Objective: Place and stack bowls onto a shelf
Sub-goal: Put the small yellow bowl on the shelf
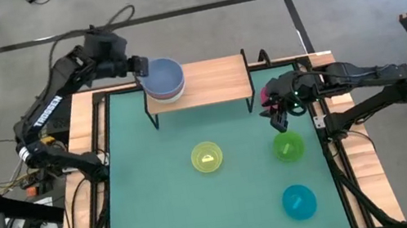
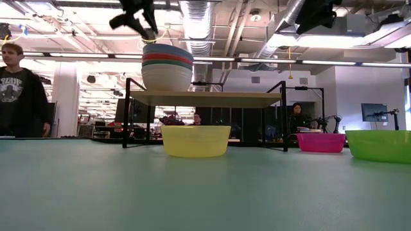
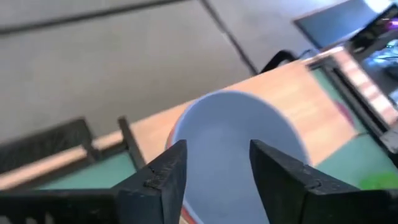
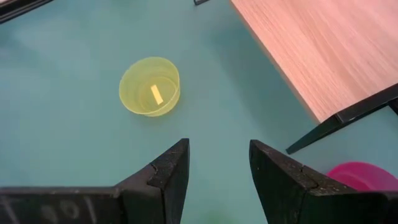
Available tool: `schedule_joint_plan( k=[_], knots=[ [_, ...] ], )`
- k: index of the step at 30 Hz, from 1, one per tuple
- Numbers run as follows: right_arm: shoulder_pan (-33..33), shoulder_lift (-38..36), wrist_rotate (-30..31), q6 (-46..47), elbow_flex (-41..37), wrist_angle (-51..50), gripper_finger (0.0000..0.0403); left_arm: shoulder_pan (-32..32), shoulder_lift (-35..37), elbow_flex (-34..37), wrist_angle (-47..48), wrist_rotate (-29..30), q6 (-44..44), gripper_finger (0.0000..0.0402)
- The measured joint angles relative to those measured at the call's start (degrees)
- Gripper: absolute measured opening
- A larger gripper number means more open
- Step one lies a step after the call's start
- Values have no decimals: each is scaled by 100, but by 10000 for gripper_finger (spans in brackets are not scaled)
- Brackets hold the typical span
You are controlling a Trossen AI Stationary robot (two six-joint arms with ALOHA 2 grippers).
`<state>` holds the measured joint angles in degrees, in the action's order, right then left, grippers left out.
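On the shelf (image 1: 206,82) a stack of bowls (image 1: 164,80) rests at its left end: white at the bottom, then dark teal and red, with periwinkle blue on top (image 2: 167,50). My left gripper (image 1: 141,65) hovers open just above the stack's left rim; the blue bowl (image 3: 233,137) shows beyond its fingers. My right gripper (image 1: 279,122) is open above the table, between the pink bowl (image 1: 265,94) and the green bowl (image 1: 288,146). The yellow bowl (image 1: 207,157) and the cyan bowl (image 1: 299,202) sit upright on the green mat.
The shelf's right part (image 1: 222,78) is bare wood, and its black legs (image 4: 348,121) stand on the mat near the pink bowl (image 4: 364,174). The yellow bowl (image 4: 150,86) lies ahead of my right gripper. People stand in the room beyond the table (image 2: 19,90).
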<state>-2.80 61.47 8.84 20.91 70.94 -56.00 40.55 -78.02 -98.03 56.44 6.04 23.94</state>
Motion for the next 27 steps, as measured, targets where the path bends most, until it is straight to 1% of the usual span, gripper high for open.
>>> schedule_joint_plan(
  k=[3, 6, 9, 11, 14, 16, 21, 27],
  knots=[
    [-97, 0, 0, 6, 0, 60, 191, -368, 191, -174, 2, 123, -300, 163],
    [-249, 0, 4, 66, 0, 206, 191, -999, 449, 31, 8, 458, -385, 158],
    [-466, 0, 2, 136, 0, 415, 191, -1832, 669, 611, 27, 921, -281, 145],
    [-632, 0, 2, 155, 0, 542, 191, -2366, 808, 1123, -98, 1218, -40, 137],
    [-897, 0, 2, 238, 0, 651, 191, -2903, 968, 1895, -435, 1658, 251, 124],
    [-1083, 0, -6, 267, 0, 709, 191, -3064, 990, 2346, -689, 1865, 339, 117],
    [-1496, 0, -225, 283, 0, 1011, 191, -3031, 957, 3126, -1057, 1652, 511, 103],
    [-1819, 0, -421, 436, 0, 1204, 191, -2823, 953, 3367, -1391, 1385, 266, 93]
  ],
)
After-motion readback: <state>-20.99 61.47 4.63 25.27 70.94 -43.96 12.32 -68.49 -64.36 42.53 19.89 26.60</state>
